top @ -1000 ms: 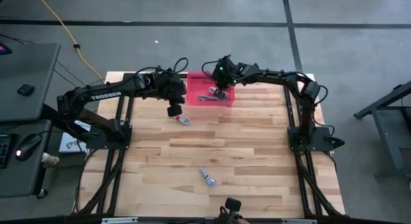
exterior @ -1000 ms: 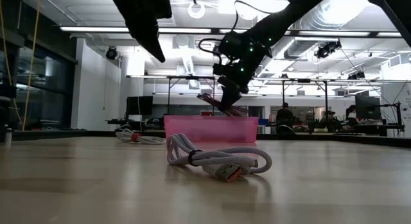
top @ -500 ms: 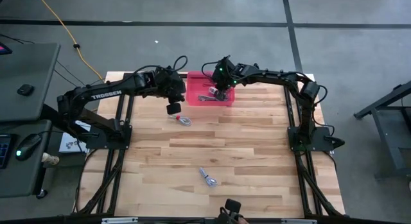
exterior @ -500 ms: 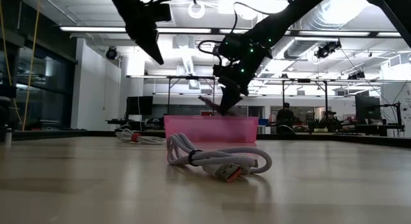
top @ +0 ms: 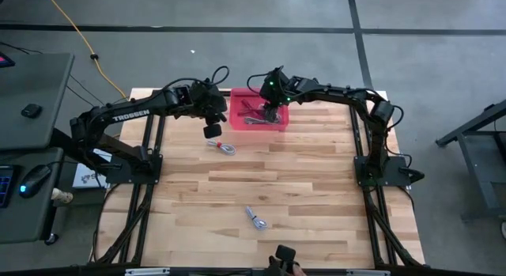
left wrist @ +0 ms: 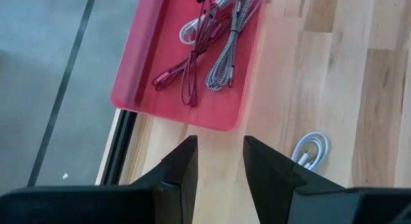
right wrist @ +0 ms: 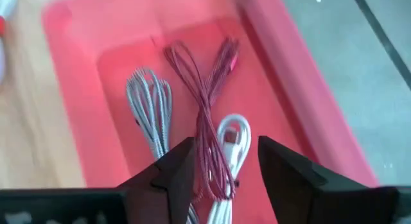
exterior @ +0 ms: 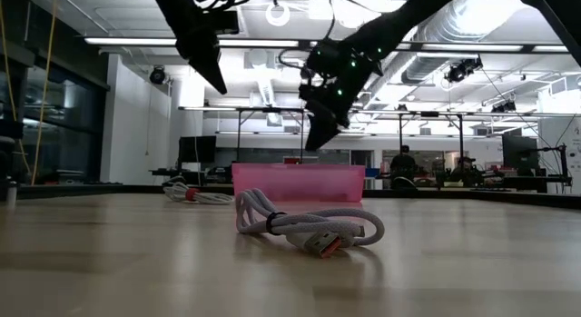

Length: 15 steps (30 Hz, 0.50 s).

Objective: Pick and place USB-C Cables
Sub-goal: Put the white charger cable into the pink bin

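Observation:
A pink tray [top: 236,110] stands at the table's far middle. In it lie a dark red cable [right wrist: 204,115], a silver braided cable [right wrist: 151,102] and a white one [right wrist: 232,140]. My right gripper [right wrist: 226,144] hovers open above the tray with nothing between its fingers. My left gripper [left wrist: 219,144] hangs open over the bare wood just left of the tray's near left corner. A white cable bundle [top: 227,148] lies flat on the table close to it. A second bundle [top: 255,219] lies toward the near edge.
A yellow cord [top: 75,31] runs across the floor beyond the far left corner. The arm bases stand at the table's left [top: 118,161] and right [top: 383,169] sides. Bare wood spreads between the tray and the near bundle [exterior: 309,228].
My right gripper has let go of the dark red cable, which hung from it above the tray and now lies inside the tray. The gripper has then risen a little above the tray.

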Tool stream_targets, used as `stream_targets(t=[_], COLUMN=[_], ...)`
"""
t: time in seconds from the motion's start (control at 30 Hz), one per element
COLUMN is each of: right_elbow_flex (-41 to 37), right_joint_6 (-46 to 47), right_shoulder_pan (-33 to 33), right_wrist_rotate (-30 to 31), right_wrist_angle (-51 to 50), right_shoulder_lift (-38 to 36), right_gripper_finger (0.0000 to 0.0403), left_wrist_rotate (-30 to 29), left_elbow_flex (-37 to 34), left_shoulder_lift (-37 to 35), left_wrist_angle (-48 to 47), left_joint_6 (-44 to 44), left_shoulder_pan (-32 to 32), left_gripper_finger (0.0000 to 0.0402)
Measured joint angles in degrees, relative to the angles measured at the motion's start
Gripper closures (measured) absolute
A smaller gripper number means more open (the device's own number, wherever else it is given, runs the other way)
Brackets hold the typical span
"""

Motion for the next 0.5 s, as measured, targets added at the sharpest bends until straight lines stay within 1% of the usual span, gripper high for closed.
stream_targets(t=[0.07,0.27,0.5], right_elbow_flex=[2.1,10.7,22.0], right_joint_6=[0.0,0.0,0.2], right_shoulder_pan=[0.5,2.0,3.0], right_wrist_rotate=[0.0,0.0,-0.2], right_wrist_angle=[-1.3,-11.9,-23.3], right_shoulder_lift=[0.0,0.0,0.0], right_gripper_finger=[0.0237,0.0233,0.0233], left_wrist_rotate=[0.0,-0.5,0.2], left_elbow_flex=[0.0,0.0,-3.1], left_shoulder_lift=[0.0,0.0,-0.1], left_wrist_angle=[0.0,-0.3,-1.3], left_joint_6=[1.0,5.2,5.8], left_shoulder_pan=[0.0,0.0,0.0], left_gripper_finger=[0.0286,0.0256,0.0254])
